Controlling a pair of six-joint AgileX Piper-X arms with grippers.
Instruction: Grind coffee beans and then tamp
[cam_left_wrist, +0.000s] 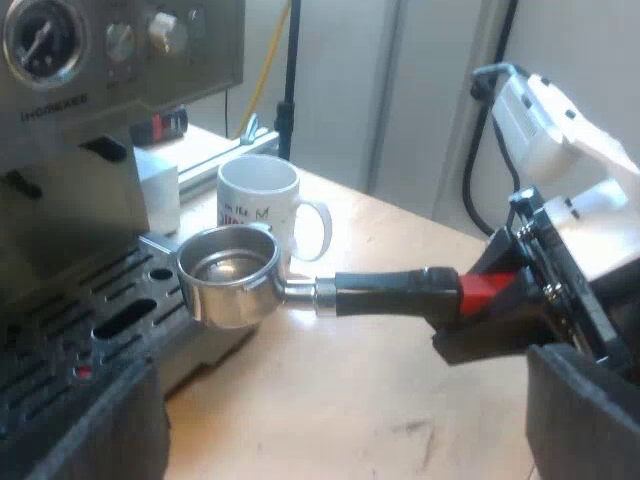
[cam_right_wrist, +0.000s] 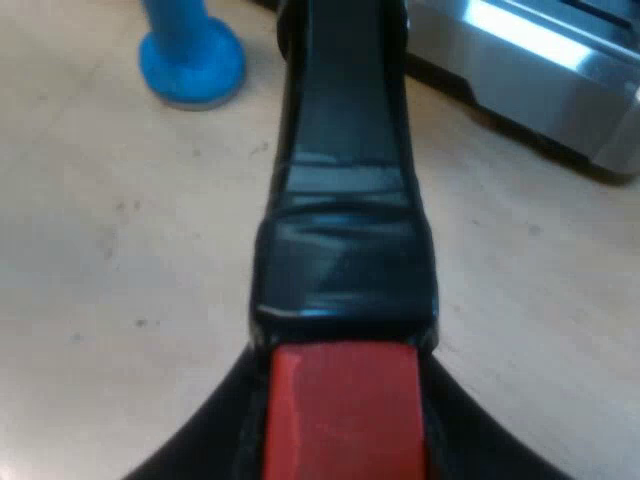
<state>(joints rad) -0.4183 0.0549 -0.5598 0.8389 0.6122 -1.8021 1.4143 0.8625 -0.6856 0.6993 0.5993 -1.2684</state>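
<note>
At the front edge of the espresso machine (cam_left_wrist: 90, 180), the metal holder (cam_left_wrist: 228, 275) is held level. Its round basket is turned open side up beside the drip tray (cam_left_wrist: 110, 300), and its dark handle reaches away from the machine. The handle's red end is clamped tight between the black fingers of the right hand (cam_left_wrist: 482, 300); the same grasp is seen in the right wrist view, with a finger pressed to each side of the red end. A white mug (cam_left_wrist: 262, 200) is set upright just beyond the basket on the wooden surface (cam_left_wrist: 400, 235). A blue tamper (cam_right_wrist: 190, 60) is stood on the surface near the handle, apart from the machine's base. The left hand (cam_left_wrist: 340, 400) is spread wide with nothing held between its fingers.
</note>
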